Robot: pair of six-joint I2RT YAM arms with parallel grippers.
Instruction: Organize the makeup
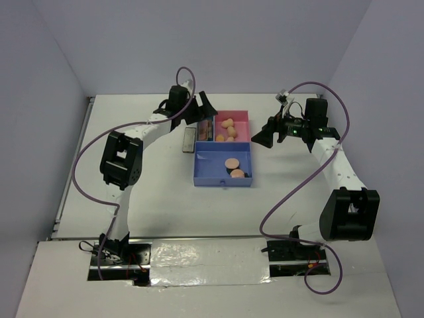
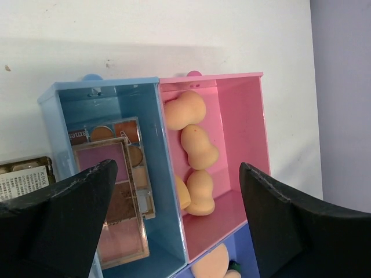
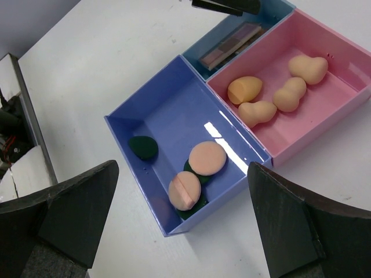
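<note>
Palettes [image 2: 124,202] lie beneath the spread left pincer [image 2: 177,168], apparently untouched.

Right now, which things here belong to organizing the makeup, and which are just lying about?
Job: peach egg-shaped sponges; peach round puffs; dark green round discs; rectangular pink-and-brown palettes; one flat rectangular case outside on the white table.
Other: blue-and-pink plastic compartment tray, only the container; purple cables.

2 peach puffs [image 3: 207,156] partly hide dark green discs [image 3: 197,205].
</note>
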